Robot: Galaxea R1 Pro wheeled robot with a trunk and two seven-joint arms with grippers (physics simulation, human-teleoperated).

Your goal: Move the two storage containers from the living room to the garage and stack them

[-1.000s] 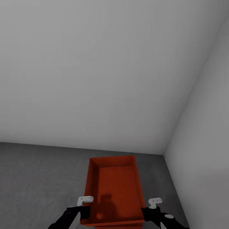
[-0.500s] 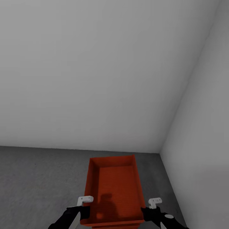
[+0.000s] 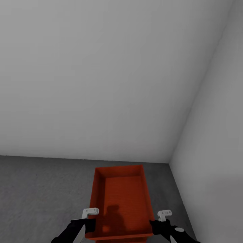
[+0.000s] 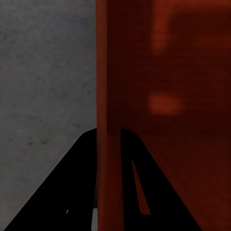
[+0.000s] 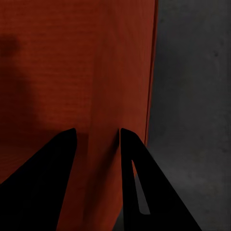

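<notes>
One red-orange open-top storage container [image 3: 121, 199] hangs in front of me over the garage's dark grey concrete floor [image 3: 40, 189], long side pointing toward the room's corner. My left gripper [image 3: 91, 217] is shut on its left side wall, and in the left wrist view the two black fingers [image 4: 82, 168] straddle that thin wall [image 4: 108, 72]. My right gripper [image 3: 161, 217] is at the right side wall, its fingers [image 5: 139, 168] standing apart. A darker red strip [image 3: 118, 239] shows just under the container's near rim; I cannot tell whether it is another container.
A plain white-grey back wall [image 3: 101, 84] meets a side wall [image 3: 216, 152] in a corner just beyond and right of the container. Open concrete floor stretches to the left; only a narrow strip [image 3: 165, 189] lies between container and right wall.
The whole view has shifted slightly, the wall corner sliding left and the floor line dropping a little. The container and both grippers keep their place in the picture.
</notes>
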